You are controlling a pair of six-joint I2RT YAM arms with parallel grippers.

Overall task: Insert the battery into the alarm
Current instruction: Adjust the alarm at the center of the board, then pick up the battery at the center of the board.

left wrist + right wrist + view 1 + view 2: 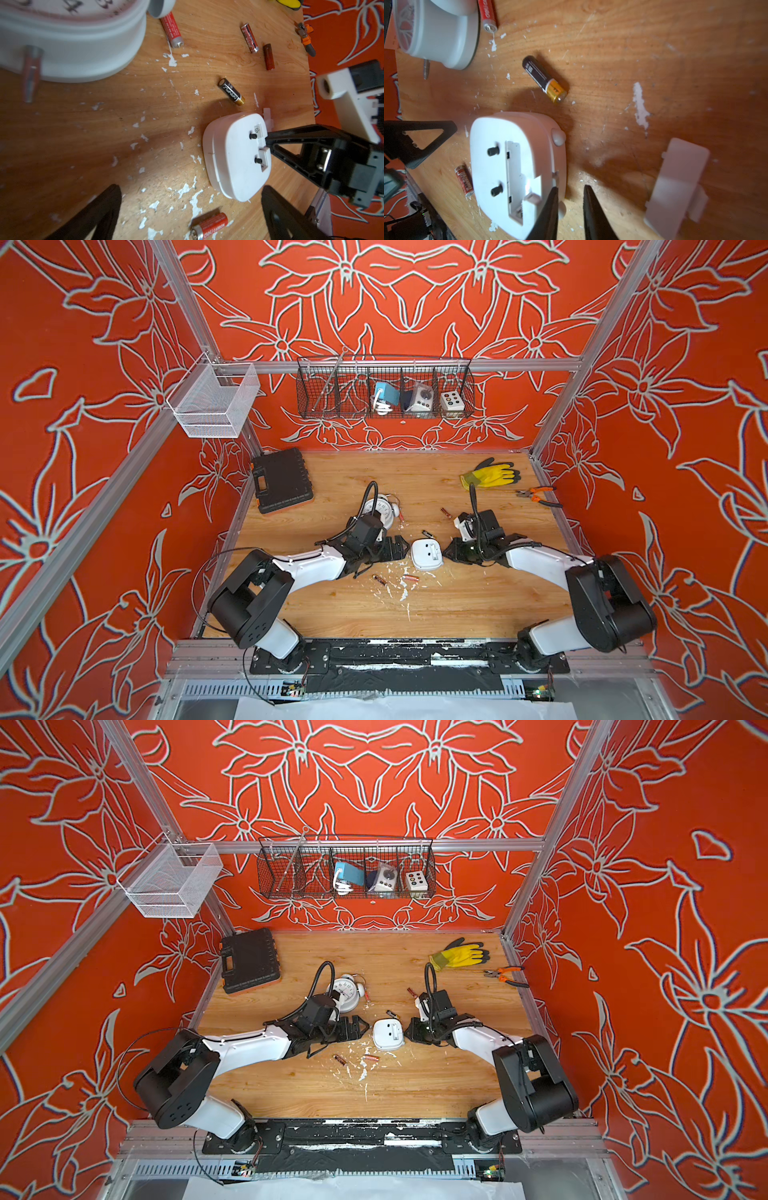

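The small white alarm lies face down at mid-table with its battery slot uncovered and empty. Its loose lid rests on the wood beside it. A black-and-gold battery lies just behind the alarm. My left gripper stands wide open just left of the alarm, holding nothing, with a red battery on the table between its fingers. My right gripper is at the alarm's right edge, jaws narrowly apart, one finger against the slot's rim.
A round twin-bell clock sits behind my left wrist. More loose batteries lie around. A black tool case is at back left, a yellow glove and pliers at back right. A wire basket hangs on the back wall.
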